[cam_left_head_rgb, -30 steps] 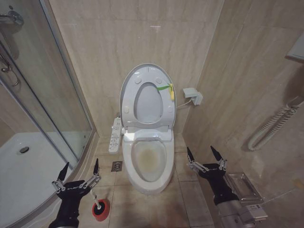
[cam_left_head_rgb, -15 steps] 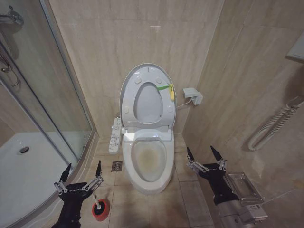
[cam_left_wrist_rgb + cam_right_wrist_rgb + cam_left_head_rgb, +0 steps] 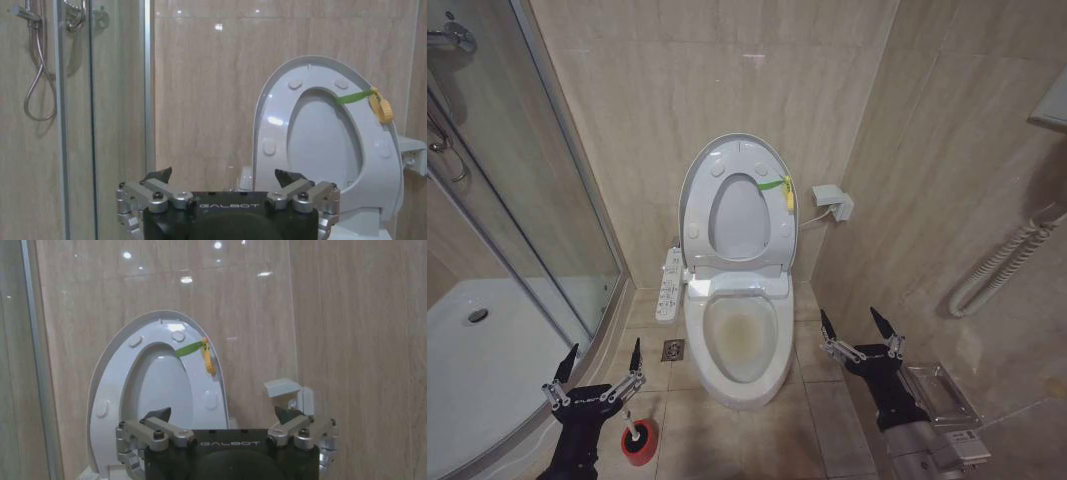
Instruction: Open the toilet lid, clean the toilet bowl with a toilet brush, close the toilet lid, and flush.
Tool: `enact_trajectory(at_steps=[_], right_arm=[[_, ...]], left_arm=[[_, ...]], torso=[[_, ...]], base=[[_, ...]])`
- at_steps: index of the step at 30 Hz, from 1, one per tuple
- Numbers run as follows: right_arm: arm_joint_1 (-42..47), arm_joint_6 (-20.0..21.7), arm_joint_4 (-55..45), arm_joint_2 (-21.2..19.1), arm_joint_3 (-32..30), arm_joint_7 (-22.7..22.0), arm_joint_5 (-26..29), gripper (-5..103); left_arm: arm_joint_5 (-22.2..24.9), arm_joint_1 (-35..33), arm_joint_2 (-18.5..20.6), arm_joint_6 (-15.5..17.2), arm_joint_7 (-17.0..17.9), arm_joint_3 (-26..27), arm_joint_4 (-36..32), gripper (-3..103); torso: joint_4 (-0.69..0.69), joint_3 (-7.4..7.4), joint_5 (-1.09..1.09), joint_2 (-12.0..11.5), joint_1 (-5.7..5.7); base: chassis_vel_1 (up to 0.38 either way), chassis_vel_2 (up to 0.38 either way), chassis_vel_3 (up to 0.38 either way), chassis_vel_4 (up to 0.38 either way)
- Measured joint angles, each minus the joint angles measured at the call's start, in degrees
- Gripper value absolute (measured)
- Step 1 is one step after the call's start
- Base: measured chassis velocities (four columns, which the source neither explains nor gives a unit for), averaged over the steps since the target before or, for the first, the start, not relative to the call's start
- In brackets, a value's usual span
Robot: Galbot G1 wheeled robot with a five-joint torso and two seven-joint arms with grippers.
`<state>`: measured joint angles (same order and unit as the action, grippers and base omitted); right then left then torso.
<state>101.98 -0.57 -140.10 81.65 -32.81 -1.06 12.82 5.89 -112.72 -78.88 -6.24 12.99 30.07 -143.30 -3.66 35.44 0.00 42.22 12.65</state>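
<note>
Upright against the wall, the large glossy white oval plastic toilet lid (image 3: 695,185) leaves the yellow-brown-stained white ceramic toilet bowl (image 3: 739,338) exposed. Left hand (image 3: 597,366) and right hand (image 3: 859,324) hover beside it, fingers apart.

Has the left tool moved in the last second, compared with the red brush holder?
Yes. The left tool has shifted slightly toward the red holder, now above the toilet brush. Its fingers are open.

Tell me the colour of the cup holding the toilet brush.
Red; the cup sits on the floor beside the left gripper, clearest in the head view.
</note>
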Motion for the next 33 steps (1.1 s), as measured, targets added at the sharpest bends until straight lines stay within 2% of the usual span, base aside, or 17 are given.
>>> enact_trajectory(at_steps=[33], right_arm=[[0.0, 0.0, 0.0, 0.0, 0.0, 0.0, 0.0, 100]], left_arm=[[0.1, 0.0, 0.0, 0.1, 0.0, 0.0, 0.1, 100]], torso=[[0.00, 0.00, 0.00, 0.0, -0.01]], base=[[0.000, 0.000, 0.000, 0.000]])
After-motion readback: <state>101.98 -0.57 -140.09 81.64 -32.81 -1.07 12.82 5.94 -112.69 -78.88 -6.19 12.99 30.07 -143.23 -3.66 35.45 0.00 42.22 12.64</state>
